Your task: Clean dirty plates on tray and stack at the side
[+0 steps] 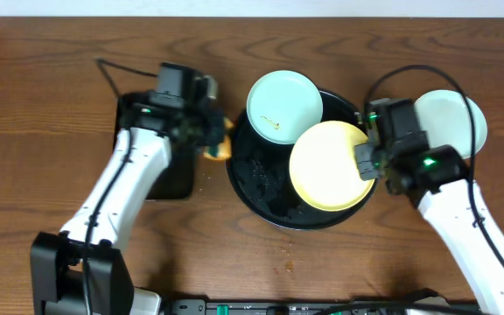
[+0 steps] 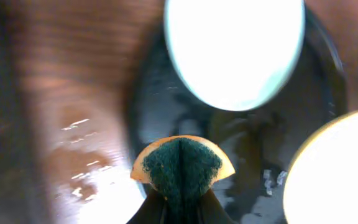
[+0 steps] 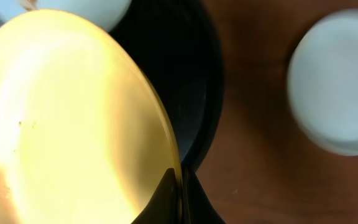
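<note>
The round black tray (image 1: 261, 188) holds a mint-blue plate (image 1: 284, 107) with brown specks, leaning on its far rim, and a pale yellow plate (image 1: 326, 166). My right gripper (image 1: 363, 160) is shut on the yellow plate's right edge (image 3: 166, 143), lifting it tilted over the tray (image 3: 191, 81). A second pale mint plate (image 1: 451, 121) lies on the wood to the right of the tray, also in the right wrist view as the mint plate (image 3: 337, 81). My left gripper (image 1: 213, 140) is shut on a folded orange-and-green sponge (image 2: 182, 165) just left of the tray's rim (image 2: 138, 118).
A smaller rectangular black tray (image 1: 175, 175) lies under my left arm. A few crumbs (image 1: 289, 259) dot the wood in front of the round tray. The table's far edge meets a white wall.
</note>
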Robot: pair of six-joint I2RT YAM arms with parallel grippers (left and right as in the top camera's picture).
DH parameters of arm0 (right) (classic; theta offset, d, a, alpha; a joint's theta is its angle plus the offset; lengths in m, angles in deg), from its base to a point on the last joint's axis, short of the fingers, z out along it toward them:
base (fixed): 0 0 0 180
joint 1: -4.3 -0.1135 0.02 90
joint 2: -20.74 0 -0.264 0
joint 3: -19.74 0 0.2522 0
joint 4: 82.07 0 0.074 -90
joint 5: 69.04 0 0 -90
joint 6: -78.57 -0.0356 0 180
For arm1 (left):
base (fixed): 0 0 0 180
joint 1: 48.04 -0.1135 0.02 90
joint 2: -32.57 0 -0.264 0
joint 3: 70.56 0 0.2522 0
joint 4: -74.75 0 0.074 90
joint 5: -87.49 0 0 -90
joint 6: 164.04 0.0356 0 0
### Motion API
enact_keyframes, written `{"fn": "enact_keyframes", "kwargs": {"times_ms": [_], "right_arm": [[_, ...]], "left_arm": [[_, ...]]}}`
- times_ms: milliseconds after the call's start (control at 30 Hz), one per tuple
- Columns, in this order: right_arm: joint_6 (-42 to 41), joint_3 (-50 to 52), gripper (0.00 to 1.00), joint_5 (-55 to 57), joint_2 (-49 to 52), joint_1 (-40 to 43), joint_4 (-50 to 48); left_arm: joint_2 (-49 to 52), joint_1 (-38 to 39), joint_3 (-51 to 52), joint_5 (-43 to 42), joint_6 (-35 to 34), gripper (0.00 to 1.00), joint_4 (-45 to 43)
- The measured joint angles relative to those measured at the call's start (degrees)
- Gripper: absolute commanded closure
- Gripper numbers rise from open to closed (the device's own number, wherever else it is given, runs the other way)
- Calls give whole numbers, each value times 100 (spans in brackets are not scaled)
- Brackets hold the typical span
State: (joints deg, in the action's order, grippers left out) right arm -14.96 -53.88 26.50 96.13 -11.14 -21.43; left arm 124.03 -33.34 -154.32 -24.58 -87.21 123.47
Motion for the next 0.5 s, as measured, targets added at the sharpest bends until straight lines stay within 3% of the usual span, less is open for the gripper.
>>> {"fn": "enact_keyframes", "kwargs": {"times_ms": [200,500], "right_arm": [[-42,999,99,-1043,205,492,-1001],[-216,1996,99,-1419,503,549,-2400]], "left_arm": [[4,820,2,-55,11,93,-299],[472,1759,2,166,15,93,-590]]}}
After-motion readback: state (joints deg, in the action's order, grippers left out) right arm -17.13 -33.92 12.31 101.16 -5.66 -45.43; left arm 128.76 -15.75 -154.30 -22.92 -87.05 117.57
